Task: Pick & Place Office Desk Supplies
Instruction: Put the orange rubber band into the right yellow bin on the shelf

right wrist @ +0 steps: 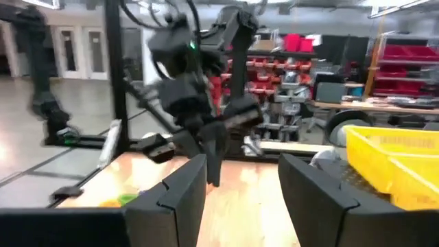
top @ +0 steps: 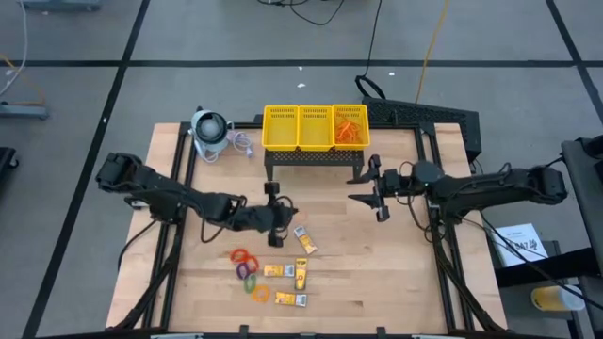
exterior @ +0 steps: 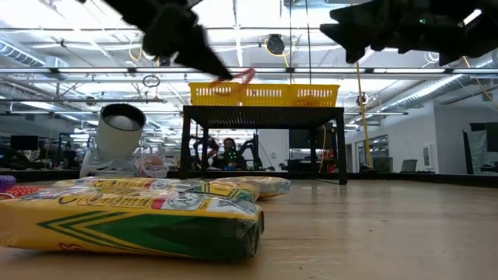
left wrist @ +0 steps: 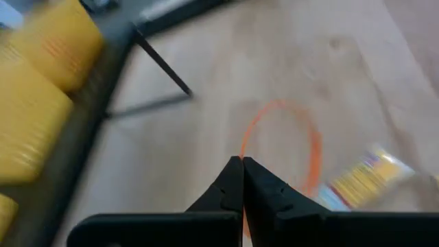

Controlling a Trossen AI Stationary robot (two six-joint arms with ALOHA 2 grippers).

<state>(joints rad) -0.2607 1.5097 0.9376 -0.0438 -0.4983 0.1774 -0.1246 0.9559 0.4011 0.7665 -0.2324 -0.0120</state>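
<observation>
Two fingers of left gripper pinched together on orange band, lifted above table centre, near packets and rings. Right gripper spread apart, holding nothing, beside basket stand.

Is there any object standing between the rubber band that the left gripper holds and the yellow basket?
Nothing visible blocks the way. The left gripper is shut on an orange rubber band above bare table. The yellow basket sits higher on its black stand, so the band must be lifted over the rim.
</observation>
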